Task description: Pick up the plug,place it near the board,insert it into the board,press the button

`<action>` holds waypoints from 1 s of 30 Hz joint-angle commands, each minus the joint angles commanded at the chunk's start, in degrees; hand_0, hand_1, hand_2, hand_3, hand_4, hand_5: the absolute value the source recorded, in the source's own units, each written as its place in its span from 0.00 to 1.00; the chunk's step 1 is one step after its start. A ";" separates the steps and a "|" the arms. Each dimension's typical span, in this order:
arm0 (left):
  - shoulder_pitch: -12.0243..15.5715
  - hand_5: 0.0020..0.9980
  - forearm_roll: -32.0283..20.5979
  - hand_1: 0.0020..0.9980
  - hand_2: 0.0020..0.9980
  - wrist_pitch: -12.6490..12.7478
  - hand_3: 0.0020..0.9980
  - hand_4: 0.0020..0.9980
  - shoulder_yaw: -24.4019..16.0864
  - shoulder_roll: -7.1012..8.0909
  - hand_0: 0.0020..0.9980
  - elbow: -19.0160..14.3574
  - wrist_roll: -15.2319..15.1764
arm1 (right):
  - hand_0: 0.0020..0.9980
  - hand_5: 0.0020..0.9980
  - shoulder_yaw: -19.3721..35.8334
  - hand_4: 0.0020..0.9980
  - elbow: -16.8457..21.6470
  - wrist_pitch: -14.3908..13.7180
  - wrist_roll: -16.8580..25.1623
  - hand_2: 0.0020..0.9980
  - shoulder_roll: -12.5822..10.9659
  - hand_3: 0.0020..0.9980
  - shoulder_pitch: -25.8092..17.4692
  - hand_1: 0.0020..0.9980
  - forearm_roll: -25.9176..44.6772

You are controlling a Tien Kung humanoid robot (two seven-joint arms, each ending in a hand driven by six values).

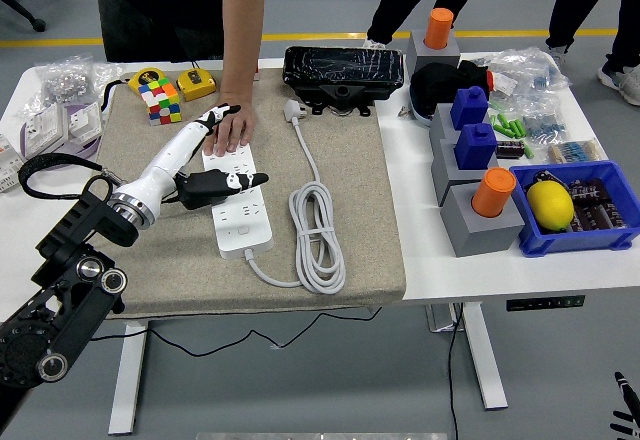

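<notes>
The white power strip lies lengthwise on the beige mat. A black plug adapter sits at the strip's left edge, its thin black cord trailing left. My left hand, white with black fingertips, reaches in from the lower left. Its long fingers stretch out flat toward the strip's far end, and the thumb lies across the strip beside the adapter. The hand is open and grasps nothing. A person's hand rests on the strip's far end, touching my fingers. Only a dark sliver of my right hand shows at the bottom right corner.
The strip's white cable is coiled to its right, ending in a white plug. A black box stands at the mat's far edge and a colour cube at far left. Grey blocks and a blue bin crowd the right side.
</notes>
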 joint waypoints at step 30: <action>-2.99 0.26 13.12 0.79 0.77 4.16 0.77 1.00 2.51 -0.28 0.71 12.66 1.33 | 1.00 1.00 0.18 1.00 0.00 -0.19 0.07 0.75 -0.02 0.78 0.02 0.85 0.01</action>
